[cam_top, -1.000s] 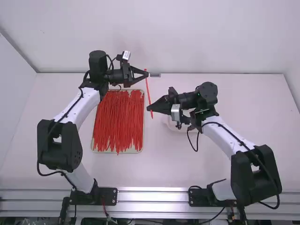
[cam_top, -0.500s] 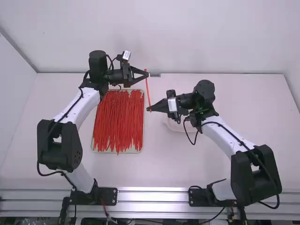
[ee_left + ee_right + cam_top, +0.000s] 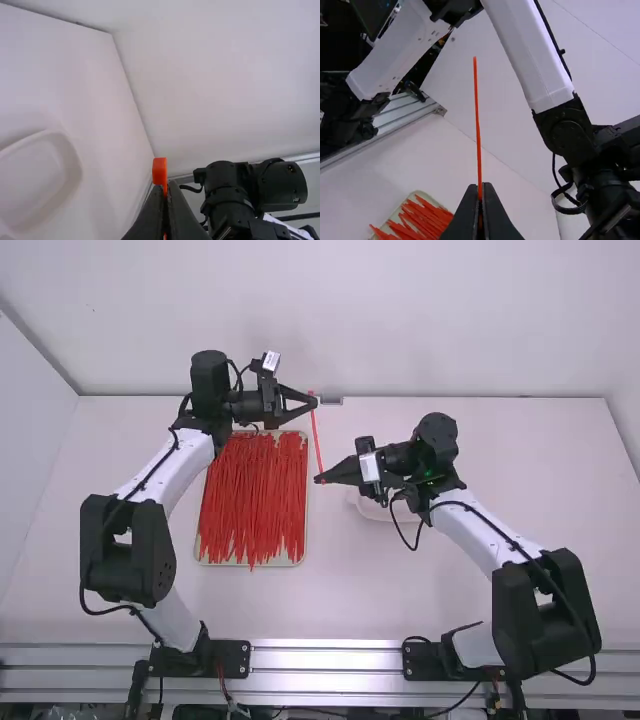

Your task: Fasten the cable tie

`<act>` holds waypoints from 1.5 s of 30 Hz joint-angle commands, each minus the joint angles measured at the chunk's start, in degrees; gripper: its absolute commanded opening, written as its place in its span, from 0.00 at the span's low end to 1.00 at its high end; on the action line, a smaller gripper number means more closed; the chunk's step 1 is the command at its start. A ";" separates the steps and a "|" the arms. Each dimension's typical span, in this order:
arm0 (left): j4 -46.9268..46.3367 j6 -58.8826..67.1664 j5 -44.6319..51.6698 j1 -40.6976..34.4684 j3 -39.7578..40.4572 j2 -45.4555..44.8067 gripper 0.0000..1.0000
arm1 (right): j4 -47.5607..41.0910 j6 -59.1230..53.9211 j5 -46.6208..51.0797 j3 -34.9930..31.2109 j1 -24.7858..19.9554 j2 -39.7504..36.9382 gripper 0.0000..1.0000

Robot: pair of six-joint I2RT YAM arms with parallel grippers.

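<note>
Left gripper (image 3: 308, 400) clamped on the head of the cable tie (image 3: 316, 438), right gripper (image 3: 320, 478) pinching its tail, all held straight between them above the desk (image 3: 500, 440), likely lining up for threading.

The right hand (image 3: 321, 477) hides neither cable tie (image 3: 316, 440) end.

The cable tie (image 3: 316, 445) looks like smooth red plastic, the table (image 3: 540, 460) matt white
</note>
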 commanded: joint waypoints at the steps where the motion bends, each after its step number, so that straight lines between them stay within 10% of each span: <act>1: 0.24 0.98 0.11 -0.15 -0.39 -0.31 0.02 | 0.15 1.25 -2.27 -0.39 0.09 0.17 0.00; 45: 0.00 6.73 0.00 -0.37 -0.39 -0.31 0.02 | 7.37 13.05 -1.33 -0.07 2.86 0.17 0.00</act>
